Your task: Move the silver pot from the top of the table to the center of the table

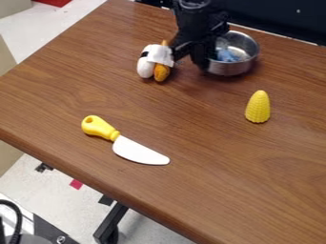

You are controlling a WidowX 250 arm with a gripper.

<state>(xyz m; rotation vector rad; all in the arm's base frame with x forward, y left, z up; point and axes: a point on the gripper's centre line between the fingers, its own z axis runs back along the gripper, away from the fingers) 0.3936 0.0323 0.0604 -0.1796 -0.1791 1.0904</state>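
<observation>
The silver pot stands upright near the table's top edge, right of centre, with something blue inside it. My gripper hangs down at the pot's left side, its fingers spread apart. The right finger is against or just in front of the pot's left wall and covers part of it; whether they touch, I cannot tell. The left finger is close to a white and orange toy. The table has a brown wood surface.
Just left of the gripper lies the white and orange toy. A yellow corn piece stands below and right of the pot. A toy knife with a yellow handle lies at the lower left, towards the table's front edge.
</observation>
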